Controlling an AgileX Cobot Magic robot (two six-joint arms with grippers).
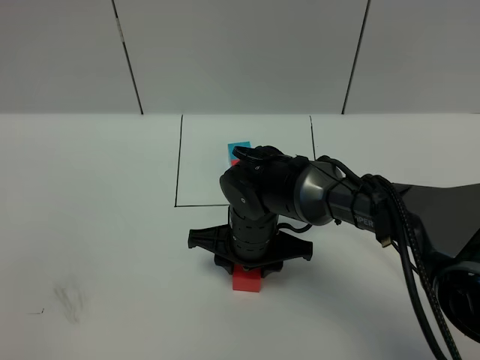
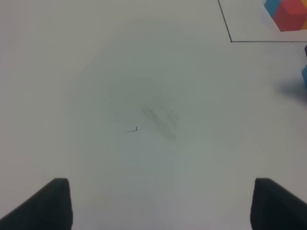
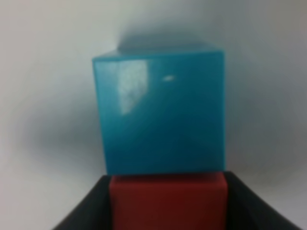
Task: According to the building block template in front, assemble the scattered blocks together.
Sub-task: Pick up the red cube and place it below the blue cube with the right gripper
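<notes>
My right gripper [image 1: 247, 270] points straight down in front of the drawn frame and is shut on the red cube [image 1: 246, 280]. In the right wrist view the red cube [image 3: 168, 201] sits between the black fingers [image 3: 88, 213], pressed against the side of the blue cube [image 3: 160, 112] on the table. The arm hides that blue cube in the high view. The template [image 1: 238, 148] stands inside the black frame [image 1: 178, 172]; only its blue and a sliver of red show there. It also shows in the left wrist view [image 2: 289, 13]. The loose orange cube is out of view. My left gripper [image 2: 160, 206] is open and empty.
The right arm with its cables [image 1: 405, 247] reaches across from the right and covers the front part of the frame. A faint grey smudge [image 1: 69, 300] marks the white table at the front left. A blue cube's edge [image 2: 304, 75] shows in the left wrist view.
</notes>
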